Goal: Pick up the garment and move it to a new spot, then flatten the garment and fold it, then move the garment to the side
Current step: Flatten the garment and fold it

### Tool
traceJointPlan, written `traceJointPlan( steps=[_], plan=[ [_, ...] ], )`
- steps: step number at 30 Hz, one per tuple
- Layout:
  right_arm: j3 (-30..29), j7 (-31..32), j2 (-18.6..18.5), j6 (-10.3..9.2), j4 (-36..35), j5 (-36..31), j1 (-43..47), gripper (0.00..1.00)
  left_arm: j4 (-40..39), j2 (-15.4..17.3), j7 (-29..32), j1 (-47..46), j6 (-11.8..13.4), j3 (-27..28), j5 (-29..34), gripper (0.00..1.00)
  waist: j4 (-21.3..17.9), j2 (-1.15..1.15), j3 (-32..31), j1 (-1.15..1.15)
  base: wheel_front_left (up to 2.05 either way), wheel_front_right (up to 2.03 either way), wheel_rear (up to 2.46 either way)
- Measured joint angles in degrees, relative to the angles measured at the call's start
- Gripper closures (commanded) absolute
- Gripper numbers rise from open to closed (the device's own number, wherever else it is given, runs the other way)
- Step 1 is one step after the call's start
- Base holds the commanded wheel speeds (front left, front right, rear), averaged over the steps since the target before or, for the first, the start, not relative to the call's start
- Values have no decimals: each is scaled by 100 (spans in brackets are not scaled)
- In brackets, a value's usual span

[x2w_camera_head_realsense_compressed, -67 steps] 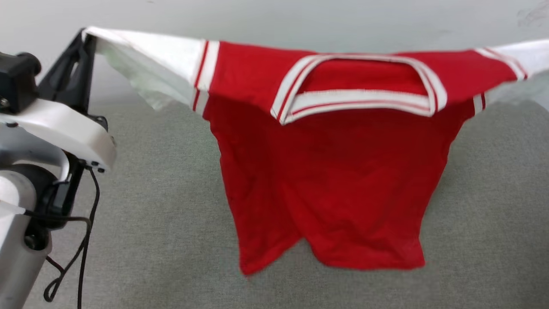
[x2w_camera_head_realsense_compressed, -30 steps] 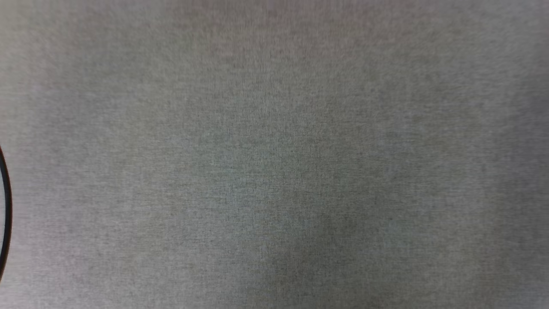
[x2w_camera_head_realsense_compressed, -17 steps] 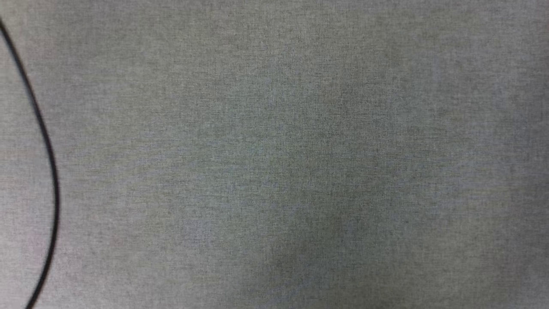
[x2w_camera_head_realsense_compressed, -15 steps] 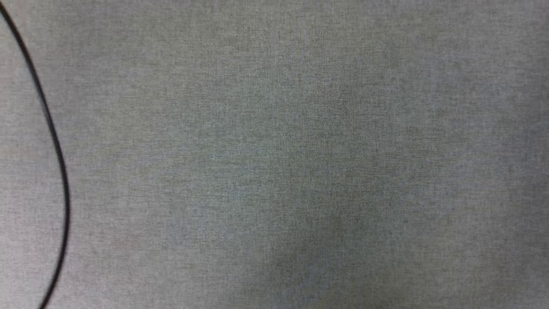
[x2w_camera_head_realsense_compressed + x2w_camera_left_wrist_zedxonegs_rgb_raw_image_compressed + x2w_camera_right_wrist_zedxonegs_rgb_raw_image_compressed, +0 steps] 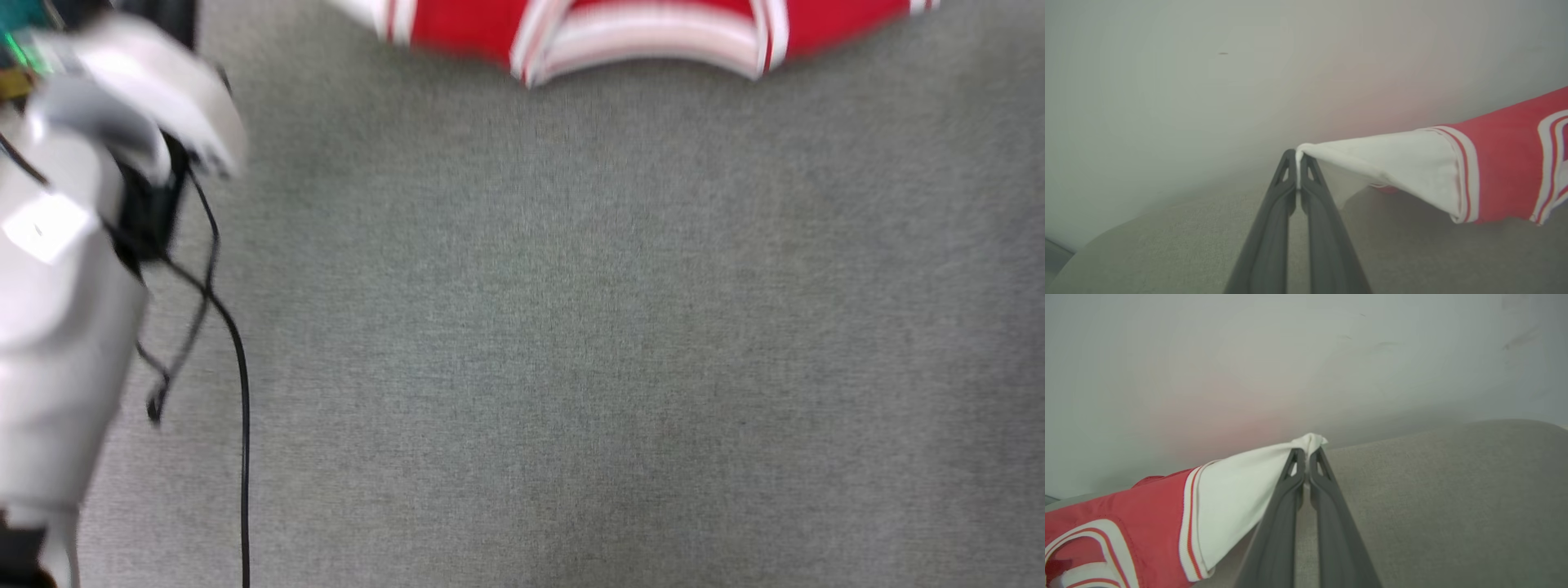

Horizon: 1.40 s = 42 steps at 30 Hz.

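In the left wrist view, the left gripper (image 5: 1297, 158) rises from the bottom centre of the frame. Its two dark fingers are pressed together on the tip of one white sleeve of the garment (image 5: 1498, 163). From that pinch the sleeve stretches to the right, past its red-and-white striped seam into the red body at the right edge, and hangs clear of the grey counter (image 5: 1167, 245) below.

The right wrist view mirrors this. The right gripper (image 5: 1306, 454) is clamped narrow on the tip of the other white sleeve, and the garment (image 5: 1229, 498) runs down to the lower left of the frame, where the striped collar trim shows. A pale wall (image 5: 1290, 355) takes up the upper part of both wrist views.

In the blurred head view, the garment (image 5: 465, 24) is a red band with a white-and-red collar (image 5: 645, 45) along the top edge, above the grey counter (image 5: 571, 327). At the left edge stands the pale left forearm (image 5: 57, 327), with a black cable (image 5: 242, 425) hanging beside it.
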Motion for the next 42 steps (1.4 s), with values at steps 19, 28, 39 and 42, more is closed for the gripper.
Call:
traceJointPlan(
  steps=[19,28,39,42],
  plan=[
    [-297,1227,-289,2,-541,1007,3466,100,-1174,506,441,3298,257,-569,-344,100,35,0,-1601,-1,0,0,0],
    [-728,2089,-257,3,-1282,1091,4522,100,-1805,822,722,4349,450,-656,-575,100,40,0,-2129,-1,0,0,0],
    [-1392,3751,82,1,-2596,1140,5914,100,-2800,1201,987,5632,740,-787,-907,100,53,0,-2522,0,0,0,0],
    [-1527,4079,204,1,-2959,1092,6218,100,-3012,1257,982,5823,845,-781,-935,100,64,1,-2508,-1,0,0,0]
  ],
)
